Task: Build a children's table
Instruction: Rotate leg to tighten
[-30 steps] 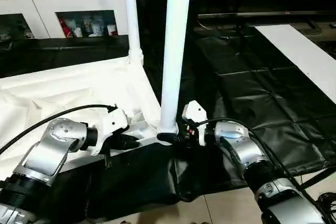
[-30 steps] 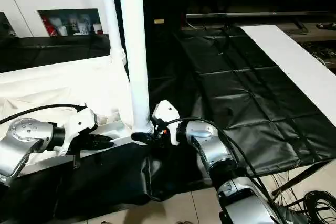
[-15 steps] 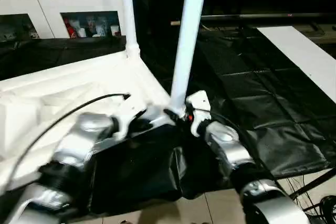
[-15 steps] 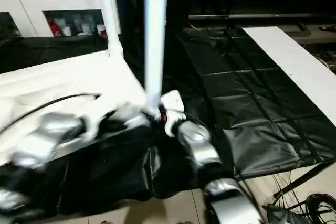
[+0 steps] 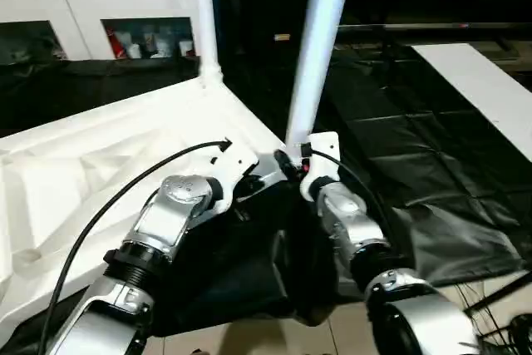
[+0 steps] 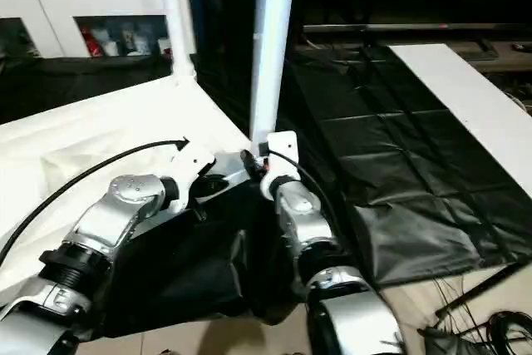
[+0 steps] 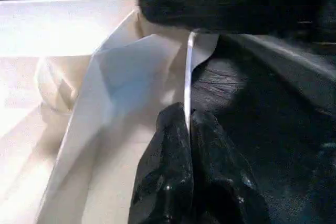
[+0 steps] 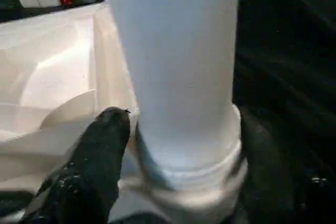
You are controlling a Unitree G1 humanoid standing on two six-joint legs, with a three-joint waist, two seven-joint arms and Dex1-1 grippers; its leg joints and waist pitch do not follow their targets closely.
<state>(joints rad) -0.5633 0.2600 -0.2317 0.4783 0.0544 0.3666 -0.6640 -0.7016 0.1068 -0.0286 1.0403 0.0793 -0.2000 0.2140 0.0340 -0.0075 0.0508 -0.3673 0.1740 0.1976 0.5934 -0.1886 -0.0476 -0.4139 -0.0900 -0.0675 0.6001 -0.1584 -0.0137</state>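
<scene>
The children's table top (image 5: 100, 155) lies upside down on the black sheet, white, with two legs standing up from it. The far leg (image 5: 204, 14) rises from the back corner and the near leg (image 5: 320, 47) from the front right corner. My left gripper (image 7: 187, 116) is shut on the top's thin rim (image 7: 188, 72), just left of that corner. My right gripper (image 8: 184, 129) is open around the near leg's ribbed base (image 8: 186, 150), with one of its fingers (image 8: 102, 145) close against the collar.
The black-sheeted table (image 5: 416, 164) stretches to the right, and a long white board (image 5: 482, 81) lies at its far right. A white glass-door cabinet (image 5: 125, 22) stands behind. Light floor tiles (image 5: 249, 338) and cables (image 6: 499, 322) lie below the front edge.
The table top has turned, and its near corner has moved back and to the right. Both grippers stay at the top's front right corner, and the left forearm now reaches further across the picture.
</scene>
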